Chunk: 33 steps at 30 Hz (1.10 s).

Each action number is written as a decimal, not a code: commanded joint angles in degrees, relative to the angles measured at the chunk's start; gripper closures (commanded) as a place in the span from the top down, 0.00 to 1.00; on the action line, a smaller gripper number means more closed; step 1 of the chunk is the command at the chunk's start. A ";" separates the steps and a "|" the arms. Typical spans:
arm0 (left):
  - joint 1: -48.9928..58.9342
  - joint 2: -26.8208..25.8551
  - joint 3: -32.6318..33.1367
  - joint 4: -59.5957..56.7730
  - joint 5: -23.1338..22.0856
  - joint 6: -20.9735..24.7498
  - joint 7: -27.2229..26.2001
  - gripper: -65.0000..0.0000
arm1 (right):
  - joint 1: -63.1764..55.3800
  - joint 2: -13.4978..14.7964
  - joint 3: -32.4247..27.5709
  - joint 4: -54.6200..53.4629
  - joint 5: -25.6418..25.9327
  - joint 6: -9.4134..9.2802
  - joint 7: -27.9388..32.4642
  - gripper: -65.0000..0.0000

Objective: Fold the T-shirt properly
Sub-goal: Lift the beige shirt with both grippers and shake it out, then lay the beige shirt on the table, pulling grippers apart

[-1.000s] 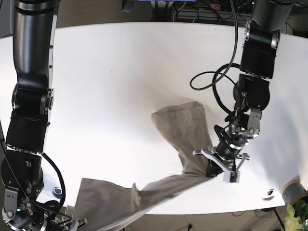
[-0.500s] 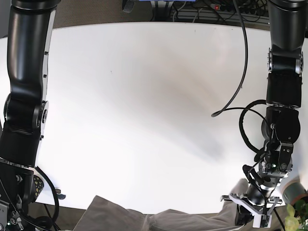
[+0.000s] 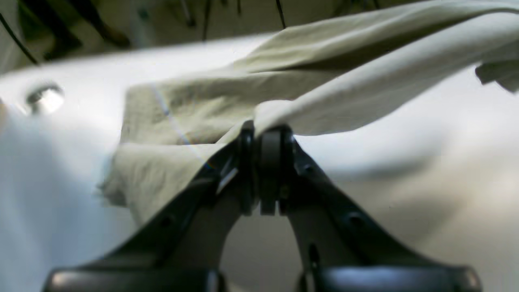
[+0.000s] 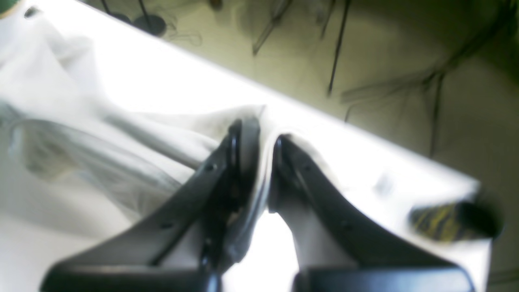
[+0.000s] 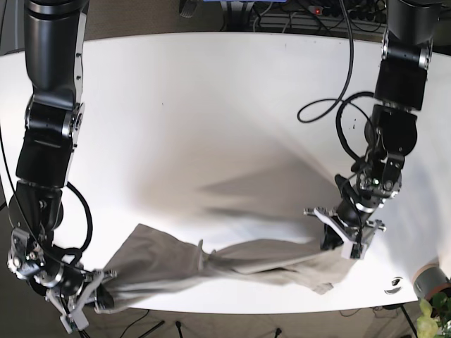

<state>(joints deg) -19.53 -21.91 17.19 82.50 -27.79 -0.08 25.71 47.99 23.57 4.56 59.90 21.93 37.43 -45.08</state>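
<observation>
The T-shirt (image 5: 225, 262) is a beige-grey cloth stretched in a twisted band along the near edge of the white table (image 5: 211, 105). My left gripper (image 5: 340, 242) is shut on the cloth's right end; in the left wrist view the fingers (image 3: 265, 162) pinch a fold of T-shirt (image 3: 324, 89). At the lower left, my right gripper (image 5: 95, 292) holds the other end past the table edge. The right wrist view has its fingers (image 4: 255, 162) closed on pale fabric (image 4: 142, 138).
A black cable (image 5: 331, 120) loops over the table beside the left arm. A small metal fitting (image 5: 393, 284) sits at the near right edge, with a plant (image 5: 431, 317) in the corner. Floor and cables lie beyond the far edge.
The right arm has come down by the table's near edge, and the left arm has kept its height. The T-shirt, almost off the table half a second ago, is stretched between them along the near edge.
</observation>
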 commanded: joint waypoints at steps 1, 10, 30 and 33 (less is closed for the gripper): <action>1.90 -0.64 -0.79 2.20 0.23 0.38 -1.85 0.00 | -1.26 1.97 1.46 1.24 0.79 -0.38 1.78 0.00; 16.06 -0.73 -0.79 6.16 0.23 0.38 -1.85 0.00 | -20.51 1.00 10.70 9.33 0.62 -0.38 1.78 0.00; 39.00 -2.57 -9.94 16.89 0.32 0.38 -1.76 0.00 | -44.25 -2.25 21.60 29.99 0.88 -0.38 -7.01 0.00; 41.90 -2.48 -12.49 18.47 0.32 0.38 -1.76 0.00 | -47.24 -2.52 21.60 30.87 0.88 -0.38 -7.18 0.00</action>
<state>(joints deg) 22.13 -23.73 5.45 99.20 -27.51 0.21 24.99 0.60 20.29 25.91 89.30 22.33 37.28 -53.01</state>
